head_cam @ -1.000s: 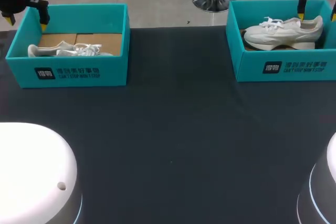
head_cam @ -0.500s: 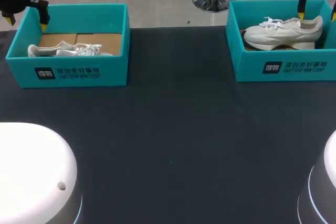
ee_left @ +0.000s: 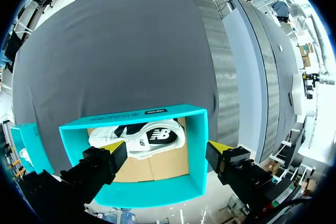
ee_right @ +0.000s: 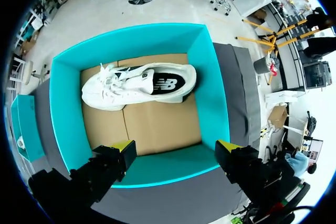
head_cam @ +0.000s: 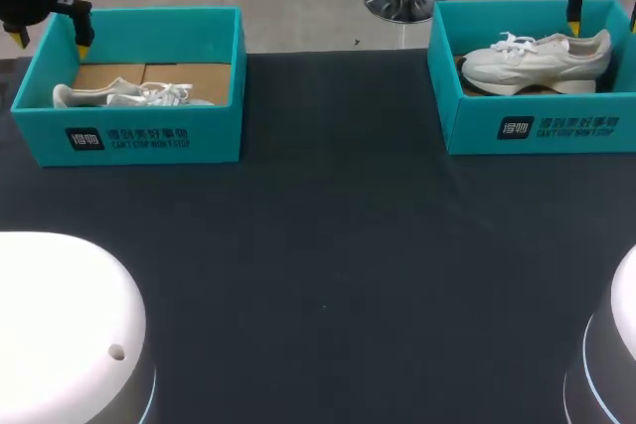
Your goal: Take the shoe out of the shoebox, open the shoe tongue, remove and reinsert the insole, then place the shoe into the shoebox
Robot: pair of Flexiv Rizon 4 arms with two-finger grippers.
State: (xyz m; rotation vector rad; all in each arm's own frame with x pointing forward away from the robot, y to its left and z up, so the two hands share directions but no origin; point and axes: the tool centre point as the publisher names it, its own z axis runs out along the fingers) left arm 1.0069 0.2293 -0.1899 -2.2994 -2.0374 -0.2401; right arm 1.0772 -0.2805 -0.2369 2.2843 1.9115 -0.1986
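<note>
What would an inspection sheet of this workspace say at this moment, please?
Surface: dark table.
Job's things: teal left shoebox with the white left shoe inside; teal right shoebox with the white right shoe inside.
Clutter: nothing seen.
Grippers: left gripper open above the left shoebox; right gripper open above the right shoebox; neither touches a shoe.
Cables: nothing seen.
Surroundings: shiny floor with a chrome bar stool and blue water jugs beyond the table.

We are easing our right end effector (head_cam: 603,21) very slightly rightward over the right shoebox (head_cam: 537,128). Our right arm's white housing (head_cam: 618,345) is edging slightly inward.
</note>
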